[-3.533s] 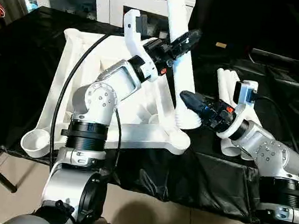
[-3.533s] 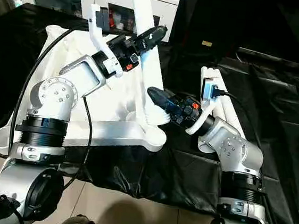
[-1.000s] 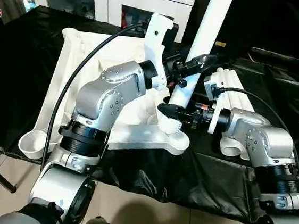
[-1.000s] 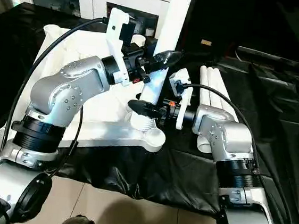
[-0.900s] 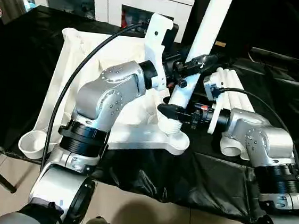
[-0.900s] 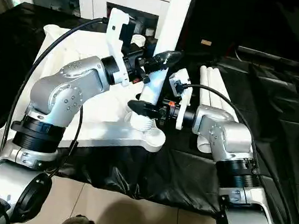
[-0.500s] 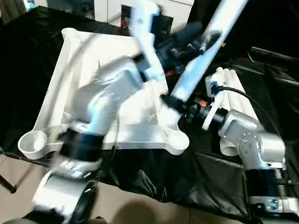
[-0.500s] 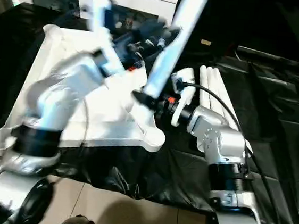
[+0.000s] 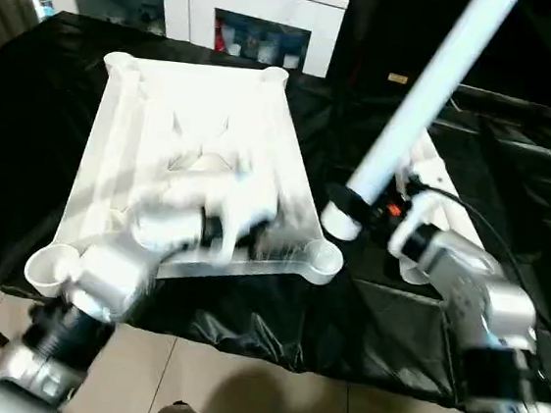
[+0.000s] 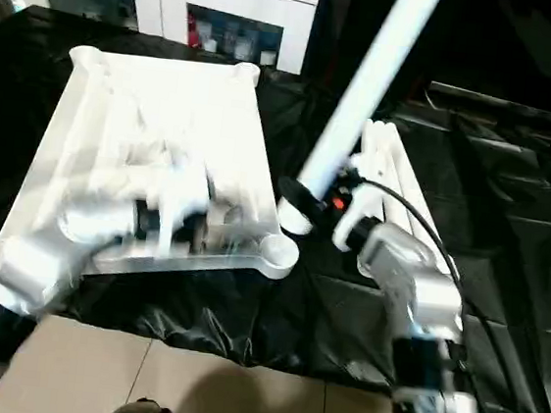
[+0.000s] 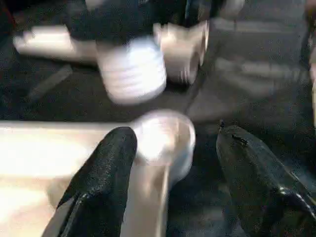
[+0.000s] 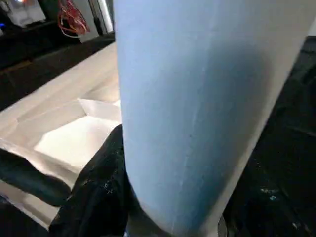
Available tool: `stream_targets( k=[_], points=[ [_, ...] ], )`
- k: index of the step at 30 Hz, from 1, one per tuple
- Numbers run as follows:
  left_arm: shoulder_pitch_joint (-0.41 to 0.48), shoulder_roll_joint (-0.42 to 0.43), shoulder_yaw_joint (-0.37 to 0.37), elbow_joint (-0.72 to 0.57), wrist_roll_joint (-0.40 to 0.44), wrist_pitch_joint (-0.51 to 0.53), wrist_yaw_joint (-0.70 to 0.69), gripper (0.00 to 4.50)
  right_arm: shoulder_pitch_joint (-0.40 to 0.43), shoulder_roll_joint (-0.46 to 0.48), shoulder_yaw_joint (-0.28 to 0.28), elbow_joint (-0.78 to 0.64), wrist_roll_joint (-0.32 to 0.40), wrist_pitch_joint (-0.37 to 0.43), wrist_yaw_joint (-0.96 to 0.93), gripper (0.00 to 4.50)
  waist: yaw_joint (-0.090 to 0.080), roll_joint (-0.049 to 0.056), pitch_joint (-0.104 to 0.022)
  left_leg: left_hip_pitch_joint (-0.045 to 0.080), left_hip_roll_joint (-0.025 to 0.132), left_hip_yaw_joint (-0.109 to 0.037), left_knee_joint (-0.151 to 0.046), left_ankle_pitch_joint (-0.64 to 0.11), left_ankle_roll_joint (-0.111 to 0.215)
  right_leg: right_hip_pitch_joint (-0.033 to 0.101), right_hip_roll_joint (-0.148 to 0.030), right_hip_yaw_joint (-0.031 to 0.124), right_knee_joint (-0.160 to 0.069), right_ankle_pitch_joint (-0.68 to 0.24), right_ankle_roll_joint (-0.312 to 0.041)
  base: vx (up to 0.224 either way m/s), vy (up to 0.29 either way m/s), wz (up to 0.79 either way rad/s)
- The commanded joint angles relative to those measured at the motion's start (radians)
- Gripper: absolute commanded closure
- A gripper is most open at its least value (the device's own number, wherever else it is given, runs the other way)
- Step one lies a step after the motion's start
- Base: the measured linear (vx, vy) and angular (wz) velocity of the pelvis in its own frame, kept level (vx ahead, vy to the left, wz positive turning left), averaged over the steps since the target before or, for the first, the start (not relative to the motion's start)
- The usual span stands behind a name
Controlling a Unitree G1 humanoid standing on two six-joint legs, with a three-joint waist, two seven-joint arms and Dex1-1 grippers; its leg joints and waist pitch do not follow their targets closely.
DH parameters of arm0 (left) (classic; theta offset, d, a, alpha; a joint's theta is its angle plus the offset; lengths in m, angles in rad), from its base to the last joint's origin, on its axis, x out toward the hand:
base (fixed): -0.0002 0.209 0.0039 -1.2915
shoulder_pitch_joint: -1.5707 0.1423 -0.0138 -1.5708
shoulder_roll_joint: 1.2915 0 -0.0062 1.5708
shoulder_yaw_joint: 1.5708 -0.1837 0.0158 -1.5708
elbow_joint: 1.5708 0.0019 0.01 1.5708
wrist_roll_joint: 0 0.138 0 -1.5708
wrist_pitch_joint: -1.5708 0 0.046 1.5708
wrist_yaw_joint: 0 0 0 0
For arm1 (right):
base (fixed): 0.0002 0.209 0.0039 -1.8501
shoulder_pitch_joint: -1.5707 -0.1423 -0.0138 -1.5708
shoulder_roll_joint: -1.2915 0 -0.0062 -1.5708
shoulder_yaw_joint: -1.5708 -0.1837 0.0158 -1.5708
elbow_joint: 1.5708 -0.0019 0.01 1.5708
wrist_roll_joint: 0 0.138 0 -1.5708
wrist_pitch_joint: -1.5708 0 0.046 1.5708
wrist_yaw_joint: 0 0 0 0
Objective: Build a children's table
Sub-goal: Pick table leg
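Right gripper (image 12: pixel 148 197): black fingers (image 12: pixel 94 187) clamped around a white table leg (image 9: pixel 425 94), near its lower, flared end. The leg leans steeply up and away from the robot, its upper part running out past the top of the head views. Its flared end (image 9: pixel 338 218) hangs just off the near right corner of the tabletop, above the black cloth, not seated in any socket.

Left gripper (image 11: pixel 170 177): two black fingers spread apart, nothing between them. It sits low over the near edge of the tabletop; its wrist view looks past the fingers at a round corner socket (image 11: pixel 165 136) with the held leg's ribbed end beyond it. The left arm (image 9: pixel 185 222) is smeared by motion blur in the head views.

Tabletop (image 9: pixel 117 121): white plastic, rectangular, rimmed, lying underside up on the black cloth (image 9: pixel 26 141) covering the workbench. Round sockets at the corners; near left socket (image 9: pixel 53 264) overhangs the cloth edge.

Spare legs (image 10: pixel 398 170): white, lying side by side on the cloth to the right of the tabletop, partly behind the right arm.

White cabinet (image 9: pixel 227 9) with glass doors: beyond the far edge of the bench.
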Motion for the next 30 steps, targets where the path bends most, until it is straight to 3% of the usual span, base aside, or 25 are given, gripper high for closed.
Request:
stream_targets(
  k=[1,4,6,9,15,21,23,26,30],
  points=[
    [-0.001,0.006,-0.018,0.002,0.025,-0.017,0.005,1.87,0.005,-0.008,-0.004,-0.027,-0.006,-0.017,-0.011,2.57,-0.005,0.014,-0.079,0.044,0.091,-0.049,-0.082,-0.249,-0.081,0.032,-0.118,0.068,-0.088,-0.208,-0.147,0.000,0.000,0.00],
    [0.003,0.019,-0.044,0.071,0.072,-0.073,-0.013,2.27,0.027,-0.008,0.014,-0.039,-0.027,-0.027,-0.026,2.57,-0.006,0.018,-0.078,0.045,0.091,-0.049,-0.082,-0.257,-0.079,0.030,-0.116,0.069,-0.090,-0.210,-0.147,0.000,0.000,0.00],
    [-0.001,0.021,-0.042,0.090,0.081,-0.088,-0.016,2.30,0.032,-0.007,0.015,-0.045,-0.027,-0.024,-0.030,2.57,-0.006,0.019,-0.078,0.045,0.090,-0.049,-0.082,-0.253,-0.079,0.030,-0.116,0.069,-0.088,-0.197,-0.148,0.000,0.000,0.00],
    [-0.013,0.026,-0.036,0.114,0.083,-0.092,-0.022,2.56,0.033,-0.009,0.021,-0.052,-0.028,-0.018,-0.034,2.57,-0.007,0.019,-0.081,0.044,0.090,-0.050,-0.081,-0.241,-0.075,0.032,-0.115,0.067,-0.082,-0.157,-0.166,0.000,0.000,0.00],
    [-0.037,0.047,-0.032,0.185,0.108,-0.111,-0.049,2.97,0.033,-0.012,0.040,-0.048,-0.038,-0.024,-0.034,2.57,-0.007,0.021,-0.078,0.046,0.090,-0.050,-0.082,-0.261,-0.076,0.030,-0.116,0.068,-0.086,-0.181,-0.169,0.000,0.000,0.00],
    [-0.048,0.047,-0.038,0.233,0.119,-0.128,-0.070,3.56,0.030,-0.012,0.045,-0.044,-0.041,-0.025,-0.033,2.57,-0.005,0.024,-0.080,0.045,0.092,-0.050,-0.082,-0.259,-0.082,0.032,-0.119,0.068,-0.082,-0.147,-0.183,0.000,0.000,0.00],
    [-0.054,0.044,-0.038,0.249,0.122,-0.134,-0.074,3.58,0.028,-0.011,0.046,-0.043,-0.041,-0.025,-0.033,2.57,-0.006,0.024,-0.080,0.046,0.092,-0.050,-0.082,-0.265,-0.082,0.032,-0.119,0.068,-0.081,-0.150,-0.185,0.000,0.000,0.00],
    [-0.070,0.039,-0.035,0.291,0.130,-0.151,-0.088,3.96,0.025,-0.011,0.048,-0.039,-0.041,-0.027,-0.033,2.57,-0.005,0.027,-0.080,0.046,0.092,-0.051,-0.082,-0.272,-0.083,0.032,-0.119,0.068,-0.082,-0.154,-0.186,0.000,0.000,0.00],
    [-0.080,0.040,-0.034,0.316,0.136,-0.156,-0.107,4.28,0.021,-0.011,0.051,-0.038,-0.042,-0.027,-0.029,2.57,-0.006,0.028,-0.076,0.049,0.092,-0.053,-0.083,-0.310,-0.086,0.032,-0.124,0.069,-0.090,-0.229,-0.178,0.000,0.000,0.00]
  ],
)
